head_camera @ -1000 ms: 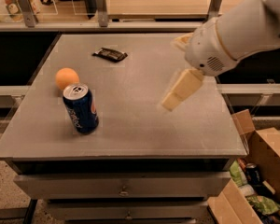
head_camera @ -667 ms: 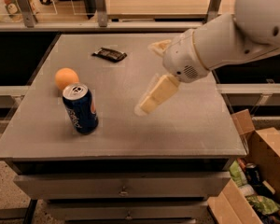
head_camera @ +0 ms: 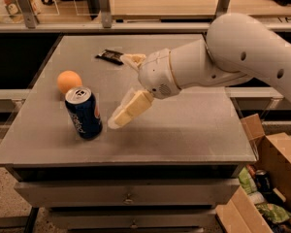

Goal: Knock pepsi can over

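Note:
The pepsi can (head_camera: 84, 113) is dark blue with a silver top and stands on its base at the front left of the grey table (head_camera: 184, 130). My gripper (head_camera: 118, 120) hangs from the white arm (head_camera: 242, 57) that reaches in from the right. It points down and to the left, its tip low over the table just right of the can. A narrow gap shows between them, and I see no contact.
An orange ball (head_camera: 69, 81) sits just behind the can on the left. A flat black snack wrapper (head_camera: 109, 57) lies at the back of the table. An open cardboard box (head_camera: 269, 178) with clutter stands on the floor at the right.
My gripper has swept left and down across the table toward the can. The can, the ball and the wrapper have not moved.

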Robot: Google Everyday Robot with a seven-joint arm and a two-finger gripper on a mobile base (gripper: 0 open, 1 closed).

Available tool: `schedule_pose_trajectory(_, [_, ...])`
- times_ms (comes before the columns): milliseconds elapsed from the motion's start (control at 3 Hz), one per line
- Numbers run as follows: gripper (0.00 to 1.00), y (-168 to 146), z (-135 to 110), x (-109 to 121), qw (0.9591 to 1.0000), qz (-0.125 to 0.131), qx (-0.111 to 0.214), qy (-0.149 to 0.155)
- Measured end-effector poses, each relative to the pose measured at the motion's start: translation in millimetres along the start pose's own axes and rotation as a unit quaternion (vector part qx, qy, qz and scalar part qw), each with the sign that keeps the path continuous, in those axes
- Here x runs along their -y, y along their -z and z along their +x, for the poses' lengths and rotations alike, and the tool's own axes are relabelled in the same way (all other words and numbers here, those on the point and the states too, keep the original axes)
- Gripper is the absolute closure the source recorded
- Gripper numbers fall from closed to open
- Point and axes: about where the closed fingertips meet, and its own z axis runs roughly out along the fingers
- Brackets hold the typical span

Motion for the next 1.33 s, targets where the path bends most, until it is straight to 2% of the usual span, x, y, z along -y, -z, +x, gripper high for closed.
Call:
schedule_pose_trajectory(333, [0.00, -24.5, -7.1, -12.0, 0.9987, -0.028, 0.042, 0.012])
schedule_pose_trajectory(667, [0.00, -45.4, -13.4, -24.6, 0.9955, -0.056, 0.073, 0.021])
schedule_pose_trajectory(1333, [0.00, -85.8, -12.6, -39.8, 0.9893, -0.098, 0.108, 0.009])
